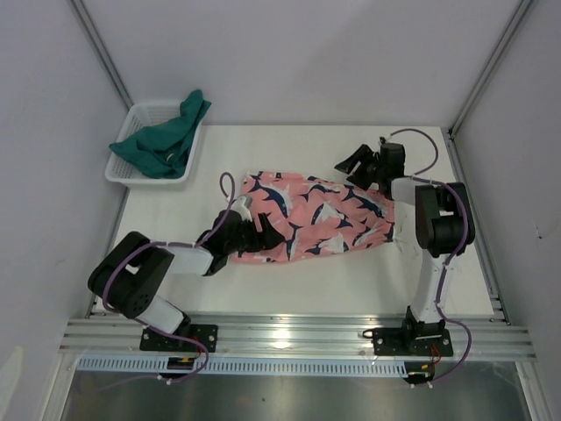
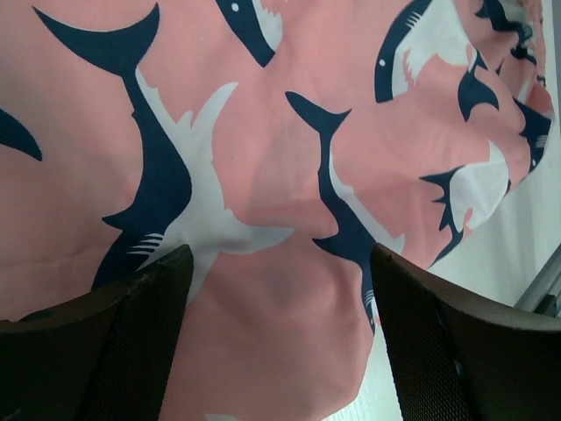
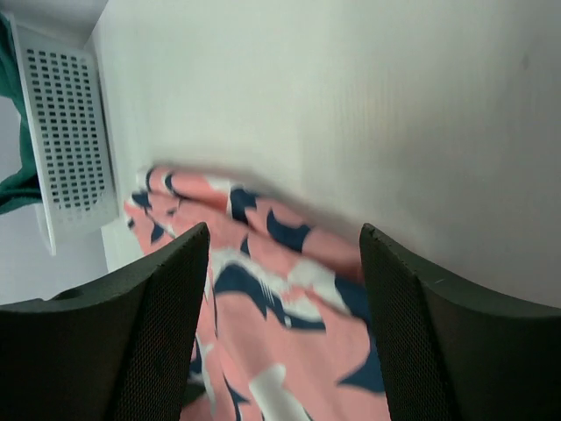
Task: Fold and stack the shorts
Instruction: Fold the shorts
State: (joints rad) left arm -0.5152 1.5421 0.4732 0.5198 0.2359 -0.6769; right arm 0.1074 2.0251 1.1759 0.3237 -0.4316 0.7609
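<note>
The salmon-pink shark-print shorts (image 1: 316, 215) lie spread flat across the middle of the table. My left gripper (image 1: 267, 235) hovers low over their left end, open. In the left wrist view the printed fabric (image 2: 263, 175) fills the frame between the two parted fingers, with nothing pinched. My right gripper (image 1: 355, 162) is open above the shorts' far right edge. Its wrist view shows blurred pink fabric (image 3: 280, 307) beneath the spread fingers. The dark teal shorts (image 1: 162, 140) lie bunched in the white basket (image 1: 131, 118) at the back left.
The mesh basket (image 3: 66, 132) sits at the table's far left corner, with teal cloth (image 3: 13, 184) hanging over its side. Grey walls enclose the table on three sides. An aluminium rail (image 1: 289, 333) runs along the near edge by the arm bases.
</note>
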